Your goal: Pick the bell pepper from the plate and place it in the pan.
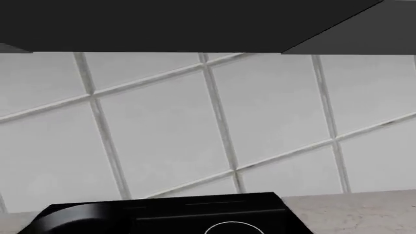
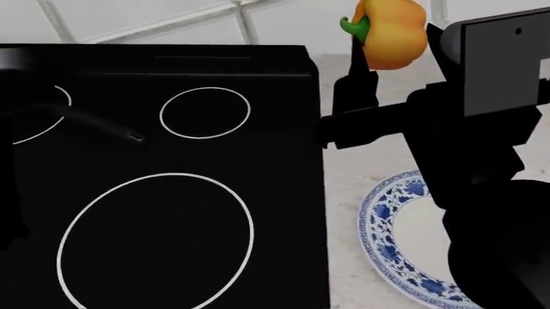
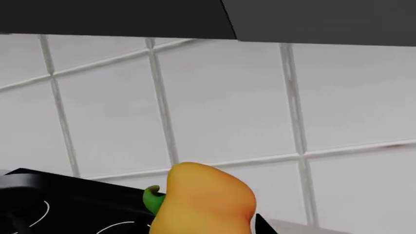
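The orange-yellow bell pepper (image 2: 393, 32) with a green stem is held up in the air by my right gripper (image 2: 400, 51), which is shut on it, to the right of the stove's back corner. It fills the lower part of the right wrist view (image 3: 204, 202). The blue-rimmed white plate (image 2: 385, 225) lies on the counter below, empty where it shows and partly hidden by my right arm. Of the black pan I see the thin handle (image 2: 94, 122) on the stove's left side. Its body shows as a dark rounded shape at the lower left of the wrist views. My left gripper is partly in view at the left edge of the head view.
The black stove (image 2: 284, 193) has a small white burner ring (image 2: 205, 112) at the back and a large one (image 2: 154, 241) in front. A pale stone counter (image 2: 344, 187) runs along its right side. A white tiled wall (image 1: 195, 122) stands behind, under a dark hood (image 1: 162, 24).
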`<state>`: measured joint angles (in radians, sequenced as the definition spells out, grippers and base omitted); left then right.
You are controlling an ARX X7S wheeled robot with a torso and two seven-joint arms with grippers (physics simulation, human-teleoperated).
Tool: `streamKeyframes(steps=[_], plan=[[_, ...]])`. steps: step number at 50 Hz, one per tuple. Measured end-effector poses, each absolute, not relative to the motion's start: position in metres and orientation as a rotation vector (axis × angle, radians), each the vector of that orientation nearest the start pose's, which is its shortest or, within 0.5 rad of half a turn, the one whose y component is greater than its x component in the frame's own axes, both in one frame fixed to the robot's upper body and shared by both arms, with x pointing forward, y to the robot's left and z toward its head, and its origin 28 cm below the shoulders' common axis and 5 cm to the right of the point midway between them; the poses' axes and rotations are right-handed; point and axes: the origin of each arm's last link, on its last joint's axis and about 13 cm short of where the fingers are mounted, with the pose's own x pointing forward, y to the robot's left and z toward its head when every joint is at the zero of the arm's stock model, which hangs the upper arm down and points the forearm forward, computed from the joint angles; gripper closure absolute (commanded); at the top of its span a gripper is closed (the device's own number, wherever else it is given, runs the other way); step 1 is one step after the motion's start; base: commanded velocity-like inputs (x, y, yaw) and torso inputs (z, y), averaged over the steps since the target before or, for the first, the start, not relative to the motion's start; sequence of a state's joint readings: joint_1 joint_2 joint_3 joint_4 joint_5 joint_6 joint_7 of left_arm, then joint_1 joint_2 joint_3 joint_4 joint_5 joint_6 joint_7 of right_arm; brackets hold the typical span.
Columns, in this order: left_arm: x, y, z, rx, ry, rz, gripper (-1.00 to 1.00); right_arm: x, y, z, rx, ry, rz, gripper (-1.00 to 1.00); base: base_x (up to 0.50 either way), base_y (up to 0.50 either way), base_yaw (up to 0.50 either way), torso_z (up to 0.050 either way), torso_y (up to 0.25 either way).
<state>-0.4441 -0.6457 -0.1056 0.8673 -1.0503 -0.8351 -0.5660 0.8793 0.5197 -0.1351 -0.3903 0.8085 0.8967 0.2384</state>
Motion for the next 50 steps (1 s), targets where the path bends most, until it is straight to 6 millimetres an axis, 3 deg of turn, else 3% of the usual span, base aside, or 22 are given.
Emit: streamKeyframes(steps=[50], plan=[[0.192,0.248,0.224,-0.014,-0.239,-0.104,-1.0,0.28,-0.146,0.255,-0.07,-0.164,0.214,1.0,0.0,0.5,0.0,0.0,0.0]])
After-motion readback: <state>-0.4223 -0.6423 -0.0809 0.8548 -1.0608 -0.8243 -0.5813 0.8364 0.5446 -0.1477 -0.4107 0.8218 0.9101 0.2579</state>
